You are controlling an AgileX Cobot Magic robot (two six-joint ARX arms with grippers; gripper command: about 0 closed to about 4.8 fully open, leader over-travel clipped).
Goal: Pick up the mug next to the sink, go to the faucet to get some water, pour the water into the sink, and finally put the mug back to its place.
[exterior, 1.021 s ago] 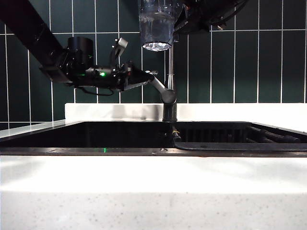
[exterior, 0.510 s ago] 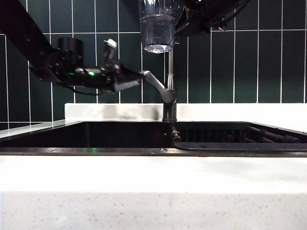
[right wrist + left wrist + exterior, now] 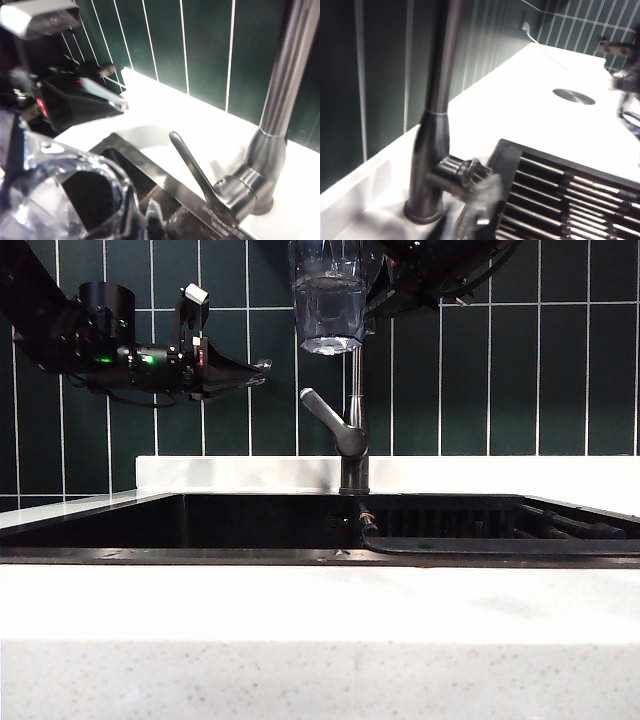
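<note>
The clear ribbed mug (image 3: 327, 300) hangs upright beside the top of the faucet (image 3: 354, 380), with some water in it. My right gripper (image 3: 378, 278) is shut on it from the right; the right wrist view shows the mug's rim (image 3: 65, 195) close by my right gripper (image 3: 146, 220). The faucet's grey lever (image 3: 326, 416) points up and to the left. My left gripper (image 3: 258, 366) hovers up and left of the lever, clear of it, fingers together and empty; its blurred fingers (image 3: 480, 215) show near the faucet base (image 3: 431, 150). The black sink (image 3: 250, 525) lies below.
Dark green tiled wall (image 3: 500, 370) stands right behind the faucet. The sink's slatted section (image 3: 560, 200) lies on the right half of the basin. White speckled countertop (image 3: 320, 640) runs round it, with a round metal disc (image 3: 573, 96) and a cable (image 3: 540, 42) farther along.
My left gripper has let go of the lever, shut, and pulled away up and to the left. The lever now stands tilted up. The mug and right gripper have stayed put.
</note>
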